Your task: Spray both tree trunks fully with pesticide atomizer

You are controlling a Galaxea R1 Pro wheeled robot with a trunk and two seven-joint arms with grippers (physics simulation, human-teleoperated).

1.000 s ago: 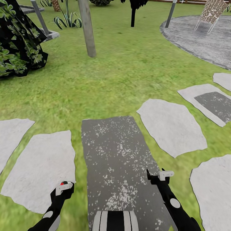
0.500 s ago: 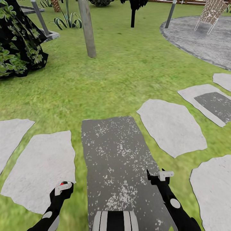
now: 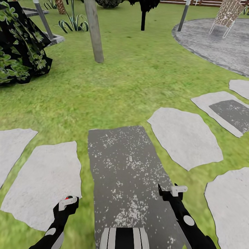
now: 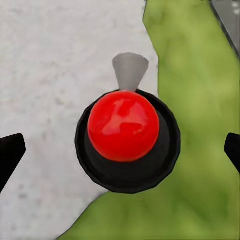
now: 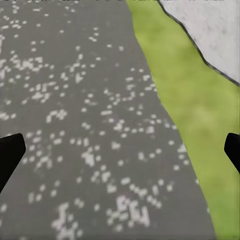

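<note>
Left gripper point(image 3: 67, 203) low over the right edge of a pale stepping stone point(image 3: 45, 180), where stone meets grass. Fingertips point(image 4: 10, 155) spread wide in the left wrist view, not clenched, with a clear gap on each side to the pesticide atomizer point(image 4: 123, 127) centred between them. Atomizer seen end-on: glossy red round cap, black collar, grey nozzle tip pointing over the stone. No finger contact visible; cannot tell whether carried or merely straddled. Red cap also noted at the gripper tip in the head view. Right gripper point(image 3: 174, 190) released and empty, fingertips point(image 5: 10, 155) equally wide, above the right edge of a dark grey slab point(image 3: 124, 162). Slab surface dusted with a scatter of pale whitish specks point(image 5: 90, 160), densest along the middle and the near end. Strip of grass along the slab's right edge, then a second pale stone point(image 3: 185, 136). Robot trunk point(image 3: 124, 238) at the slab's near end. Beyond the stones, open lawn point(image 3: 138, 79). Tree trunk point(image 3: 94, 31), thick, pale grey-brown, slightly tilted, standing towards the lawn's far left, well apart from both grippers; no specks discernible on its bark. Dark leafy bush point(image 3: 17, 48) at the left edge. Thin black tree point(image 3: 143, 15) beyond the trunk. Grey paved circle point(image 3: 218, 41) in the far right corner, carrying a chair point(image 3: 228, 14). Brown fence point(image 3: 207, 2) along the far edge.
</note>
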